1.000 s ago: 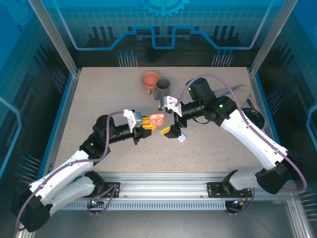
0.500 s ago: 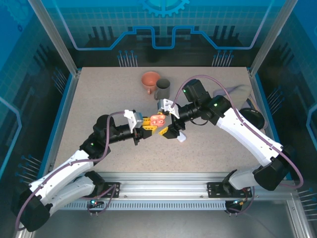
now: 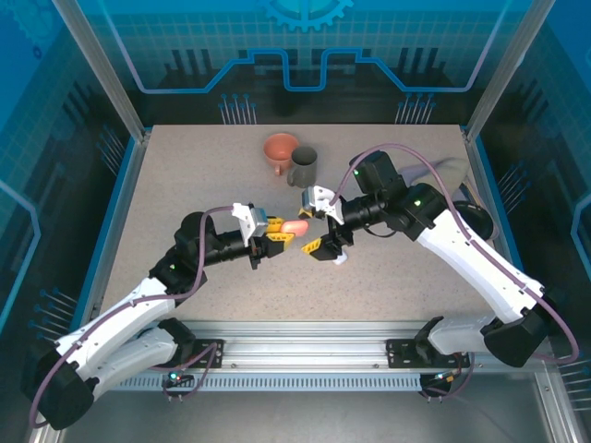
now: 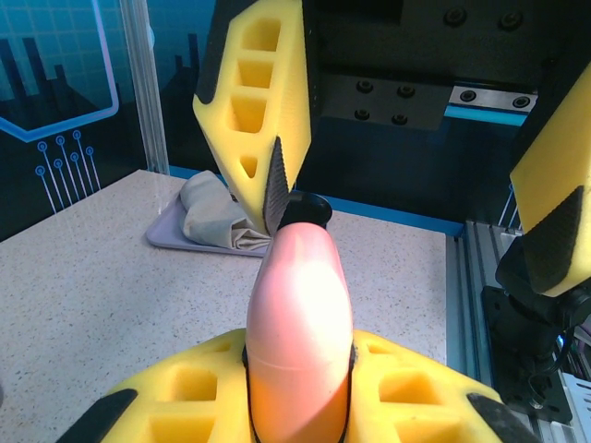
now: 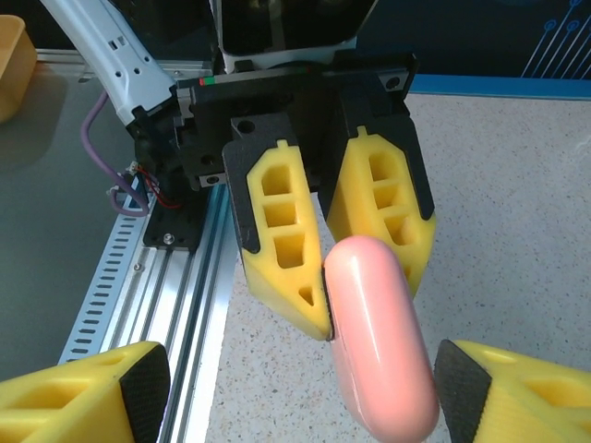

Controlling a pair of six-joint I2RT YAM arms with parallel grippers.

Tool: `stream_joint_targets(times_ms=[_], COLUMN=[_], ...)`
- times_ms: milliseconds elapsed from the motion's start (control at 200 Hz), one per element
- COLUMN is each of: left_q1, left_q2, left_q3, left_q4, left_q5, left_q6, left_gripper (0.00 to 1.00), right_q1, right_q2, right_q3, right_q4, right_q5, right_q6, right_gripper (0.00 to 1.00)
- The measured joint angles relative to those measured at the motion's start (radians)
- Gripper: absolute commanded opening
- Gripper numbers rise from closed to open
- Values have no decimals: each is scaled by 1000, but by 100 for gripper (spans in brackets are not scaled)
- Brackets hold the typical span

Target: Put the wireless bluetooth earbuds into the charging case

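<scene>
A salmon-pink charging case (image 3: pixel 294 227) hangs above the table's middle with its lid closed. My left gripper (image 3: pixel 275 239) is shut on its lower half. In the left wrist view the case (image 4: pixel 300 305) stands up between my yellow fingers (image 4: pixel 185 397). My right gripper (image 3: pixel 311 230) faces it, open, with one jaw on each side of the case's free end. In the right wrist view the case (image 5: pixel 379 341) lies close to the right pad (image 5: pixel 457 378) and far from the left pad (image 5: pixel 148 378). The earbuds are hidden.
A small white case (image 3: pixel 339 258) lies on the table under the right gripper. A salmon cup (image 3: pixel 280 150) and a grey mug (image 3: pixel 303 166) stand at the back centre. A tray with a crumpled cloth (image 4: pixel 217 217) sits at the back right.
The pink case was open with its wells showing and is now closed. My right gripper moved in around its end and its jaws narrowed somewhat. The left gripper stayed put.
</scene>
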Motion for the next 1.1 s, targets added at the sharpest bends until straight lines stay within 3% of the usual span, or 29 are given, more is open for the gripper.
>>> stream_joint_targets(times_ms=[385,1100], left_q1=[0,0], left_q2=[0,-4], left_q3=[7,14], left_q4=[-12,-27], left_q5=[9,27], left_q6=[0,0], left_gripper=[0,0], right_q1=[-52,-27], right_q2=[1,85], right_q3=[-1,0], right_q4=[-2,-2], right_q5=[15,-32], right_q6=[11,55], right_gripper=[76,31])
